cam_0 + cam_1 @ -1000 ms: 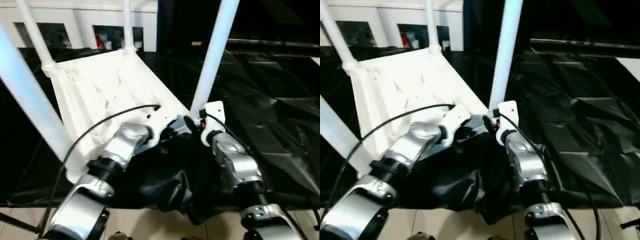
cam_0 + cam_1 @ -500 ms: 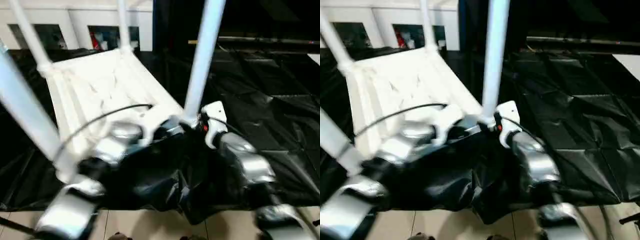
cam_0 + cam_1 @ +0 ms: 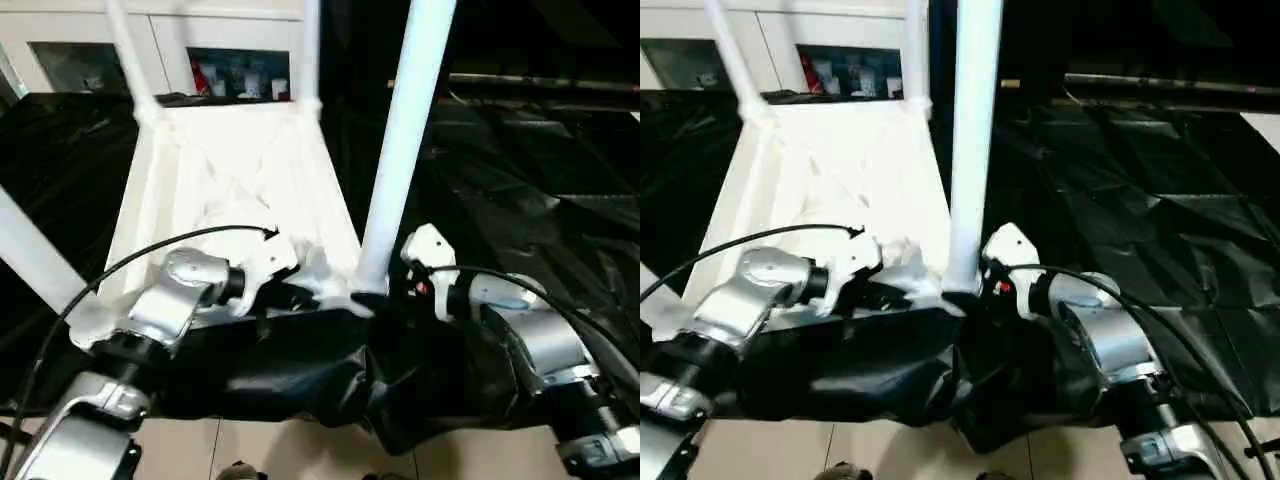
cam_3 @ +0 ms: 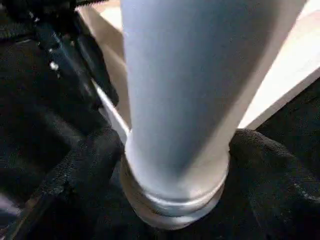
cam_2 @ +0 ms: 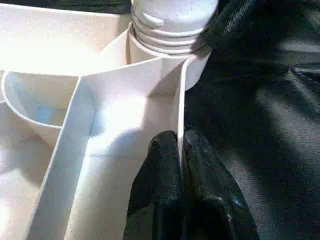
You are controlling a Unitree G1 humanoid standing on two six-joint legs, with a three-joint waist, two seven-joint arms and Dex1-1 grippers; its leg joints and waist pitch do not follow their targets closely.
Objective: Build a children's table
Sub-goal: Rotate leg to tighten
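Right pincer (image 4: 175, 165): clenched around the near leg (image 3: 400, 170), low on it, just above the corner socket (image 5: 172, 55) of the tabletop (image 3: 230, 190).
Left pincer (image 5: 181, 165): clamped on a thin rib wall of the tabletop, just beside that socket.
Tabletop: upside down on the black sheet (image 3: 540, 190), ribs up, near edge at my pincers.
Far legs (image 3: 128, 50): upright in the tabletop's far corners.
Cabinet (image 3: 235, 70): behind the tabletop.
Risk: I judge the near leg not fully seated; twisting off-axis could jam it, and the rib could slip from my left pincer.
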